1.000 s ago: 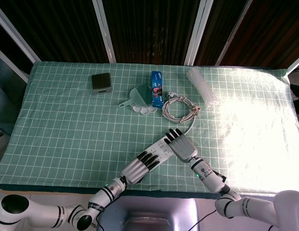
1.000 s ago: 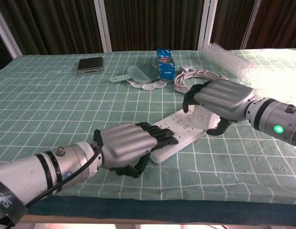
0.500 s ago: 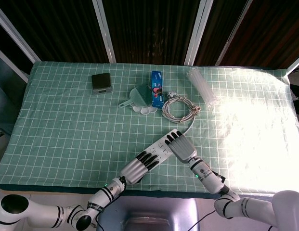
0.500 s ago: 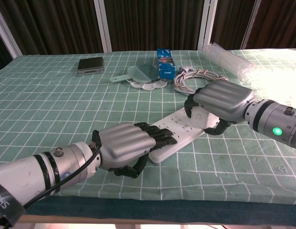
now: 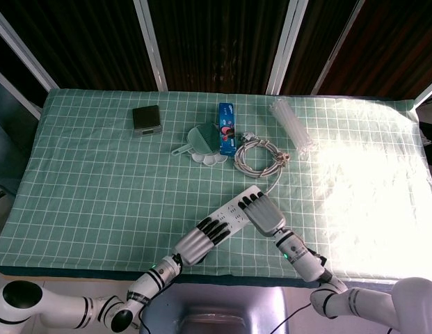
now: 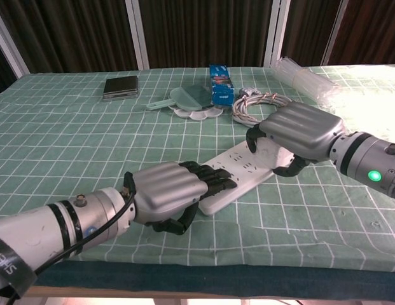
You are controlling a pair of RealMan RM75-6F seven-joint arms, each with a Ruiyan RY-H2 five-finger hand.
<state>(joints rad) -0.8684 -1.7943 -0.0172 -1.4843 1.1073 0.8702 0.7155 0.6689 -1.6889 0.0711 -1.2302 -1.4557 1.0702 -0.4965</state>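
A white power strip (image 5: 233, 211) lies flat on the green checked tablecloth (image 5: 97, 181) near the front edge of the table; its long axis runs diagonally, from the near-left end under the left hand (image 5: 200, 241) to the far-right end under the right hand (image 5: 263, 213); the socket face points up; at the far end its white cable leaves toward the coiled cord (image 5: 257, 154) further back.

The left hand (image 6: 172, 194) rests palm-down on the near end of the strip, fingers (image 6: 213, 181) stretched along its top and the thumb curled beneath at the edge; whether it truly grips or merely presses cannot be told. The right hand (image 6: 297, 136) covers the far end, fingers on the far side and the thumb at the near side of a white plug in the strip, closing on the plug.

Behind the strip, well apart from it, sit a green-lidded dish on a white scalloped plate (image 5: 205, 142), a blue box (image 5: 226, 126) just beside it, and the coiled cord to the right of those; a clear plastic packet (image 5: 292, 126) lies further right; a small dark device (image 5: 146, 119) rests off to the left rear. Nothing lies between the two hands but the strip itself; bright sunlight washes out the cloth on the right.
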